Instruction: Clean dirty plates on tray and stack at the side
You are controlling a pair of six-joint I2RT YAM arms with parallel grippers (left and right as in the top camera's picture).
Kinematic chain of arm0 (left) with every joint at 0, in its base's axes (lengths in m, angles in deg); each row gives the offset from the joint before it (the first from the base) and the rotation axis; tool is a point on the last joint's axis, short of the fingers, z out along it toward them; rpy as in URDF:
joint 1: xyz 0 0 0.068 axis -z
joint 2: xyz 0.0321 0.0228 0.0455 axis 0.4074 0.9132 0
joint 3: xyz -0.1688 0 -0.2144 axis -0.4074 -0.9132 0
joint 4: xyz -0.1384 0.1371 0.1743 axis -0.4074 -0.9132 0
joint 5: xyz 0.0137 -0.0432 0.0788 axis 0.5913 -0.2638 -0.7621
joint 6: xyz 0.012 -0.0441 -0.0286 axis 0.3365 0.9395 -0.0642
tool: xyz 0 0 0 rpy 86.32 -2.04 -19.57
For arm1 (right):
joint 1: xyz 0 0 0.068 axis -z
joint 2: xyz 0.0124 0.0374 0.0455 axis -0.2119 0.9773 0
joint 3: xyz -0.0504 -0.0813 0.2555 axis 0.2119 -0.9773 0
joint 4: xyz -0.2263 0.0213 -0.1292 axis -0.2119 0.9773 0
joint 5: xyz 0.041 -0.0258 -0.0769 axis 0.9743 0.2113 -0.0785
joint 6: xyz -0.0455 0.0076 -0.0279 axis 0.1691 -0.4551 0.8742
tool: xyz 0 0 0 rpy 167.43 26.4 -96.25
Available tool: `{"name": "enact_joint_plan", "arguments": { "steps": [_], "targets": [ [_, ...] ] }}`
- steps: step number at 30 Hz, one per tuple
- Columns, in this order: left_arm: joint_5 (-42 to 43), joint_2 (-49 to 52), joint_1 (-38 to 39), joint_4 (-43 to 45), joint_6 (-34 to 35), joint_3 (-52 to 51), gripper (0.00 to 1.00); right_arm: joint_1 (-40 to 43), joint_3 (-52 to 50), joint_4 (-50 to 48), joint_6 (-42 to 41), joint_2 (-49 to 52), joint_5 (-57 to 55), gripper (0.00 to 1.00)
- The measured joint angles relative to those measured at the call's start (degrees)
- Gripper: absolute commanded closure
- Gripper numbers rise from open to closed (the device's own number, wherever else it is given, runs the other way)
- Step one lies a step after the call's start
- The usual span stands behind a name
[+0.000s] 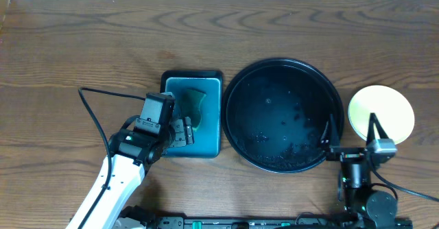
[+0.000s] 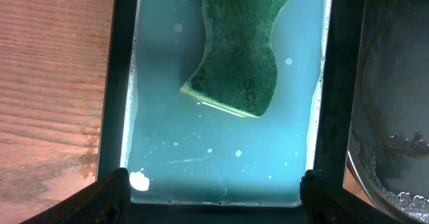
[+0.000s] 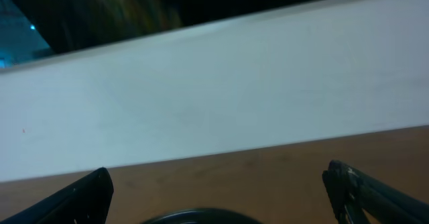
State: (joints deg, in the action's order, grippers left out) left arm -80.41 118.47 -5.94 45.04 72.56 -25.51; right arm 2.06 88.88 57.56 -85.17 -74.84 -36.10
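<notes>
The round black tray holds no plates, only wet spots and droplets. To its right on the table lies a pale yellow plate; I cannot tell whether others lie beneath it. My right gripper stands open between the tray's right rim and that plate, holding nothing. In the right wrist view its fingers are wide apart, with the tray's rim at the bottom. My left gripper hangs open over the near end of the teal tray, apart from the green sponge.
The rectangular teal tray with the sponge in cloudy water sits just left of the black tray. The black tray's wet rim shows in the left wrist view. Wet marks stain the wood beside the teal tray.
</notes>
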Motion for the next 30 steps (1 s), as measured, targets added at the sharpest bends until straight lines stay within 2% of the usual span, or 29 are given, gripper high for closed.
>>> {"name": "enact_joint_plan", "arguments": {
  "steps": [5,11,30],
  "targets": [
    [0.0,0.0,0.0,0.0,0.0,0.0,0.19,0.0,-1.0,3.2,0.2,0.0,0.0,0.01],
    [0.0,0.0,0.0,0.0,0.0,0.0,0.19,0.0,-1.0,14.3,1.1,0.1,0.5,0.01],
    [0.0,0.0,0.0,0.0,0.0,0.0,0.18,0.0,-1.0,14.3,3.8,0.1,1.4,0.01]
  ]
}}
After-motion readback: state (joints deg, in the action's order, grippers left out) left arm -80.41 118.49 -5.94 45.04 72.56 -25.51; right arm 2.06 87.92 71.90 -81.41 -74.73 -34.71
